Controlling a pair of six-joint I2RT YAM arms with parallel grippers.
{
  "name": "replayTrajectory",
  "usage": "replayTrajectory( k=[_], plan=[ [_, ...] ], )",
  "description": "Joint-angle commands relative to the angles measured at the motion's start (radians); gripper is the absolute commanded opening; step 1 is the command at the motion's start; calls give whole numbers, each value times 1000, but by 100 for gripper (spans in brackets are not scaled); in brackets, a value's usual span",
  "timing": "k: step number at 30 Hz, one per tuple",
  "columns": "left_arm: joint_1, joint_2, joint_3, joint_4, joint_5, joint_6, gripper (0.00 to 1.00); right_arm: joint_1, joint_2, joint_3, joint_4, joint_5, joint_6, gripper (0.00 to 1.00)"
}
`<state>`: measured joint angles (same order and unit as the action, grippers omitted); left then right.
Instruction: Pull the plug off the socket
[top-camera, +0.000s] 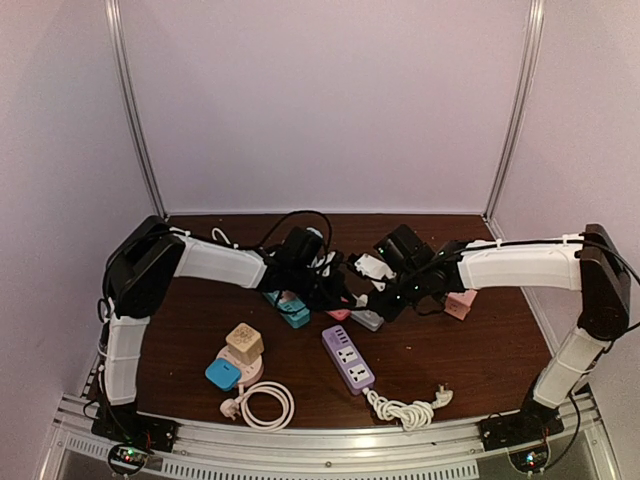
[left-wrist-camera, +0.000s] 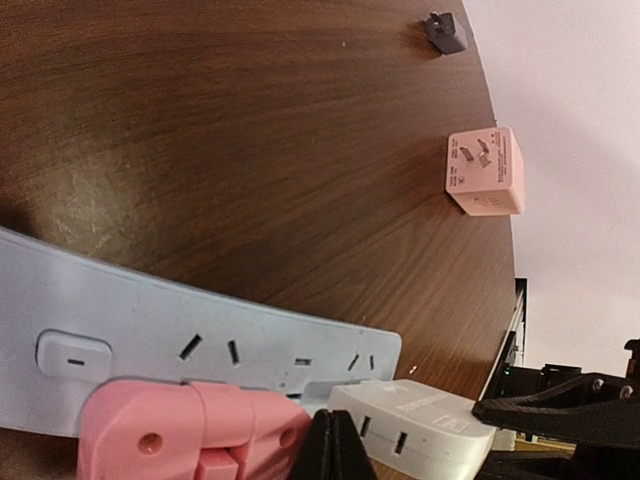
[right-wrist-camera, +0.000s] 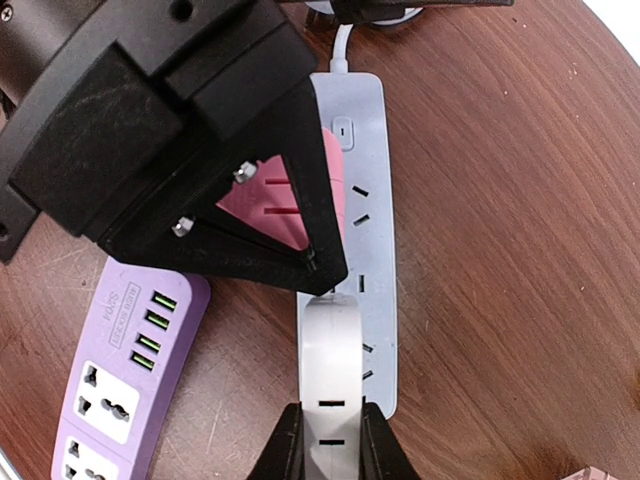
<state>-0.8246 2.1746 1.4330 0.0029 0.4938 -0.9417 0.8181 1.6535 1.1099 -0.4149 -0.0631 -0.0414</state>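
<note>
- Your left gripper is pressed together, tips at the seam between pink plug and white plug.
- Your right gripper pinches the white plug from both sides.
- Both plugs sit in the grey power strip on the table.
- Count: two plugs seated, one purple strip just beside, one pink cube well apart.

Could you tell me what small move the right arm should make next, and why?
Probably draw the right gripper straight off the face of the grey power strip, without twisting. Its fingers clamp both sides of the white plug, which looks seated in the strip, and the shut left gripper rests its tips by the pink plug, seemingly bracing the strip.
</note>
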Motion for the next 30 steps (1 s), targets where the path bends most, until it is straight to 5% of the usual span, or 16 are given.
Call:
replayTrajectory(
  k=[1, 17, 30],
  plan=[
    [18, 48, -37, -152, -78, 28, 2, -8, -23, 95, 76, 13, -38, 12],
    [25, 69, 3, -168, -71, 39, 1, -7, -55, 125, 38, -97, -11, 12],
    [28, -22, 118, -164, 9, 101, 8, -8, -36, 47, 27, 25, 112, 12]
  ],
)
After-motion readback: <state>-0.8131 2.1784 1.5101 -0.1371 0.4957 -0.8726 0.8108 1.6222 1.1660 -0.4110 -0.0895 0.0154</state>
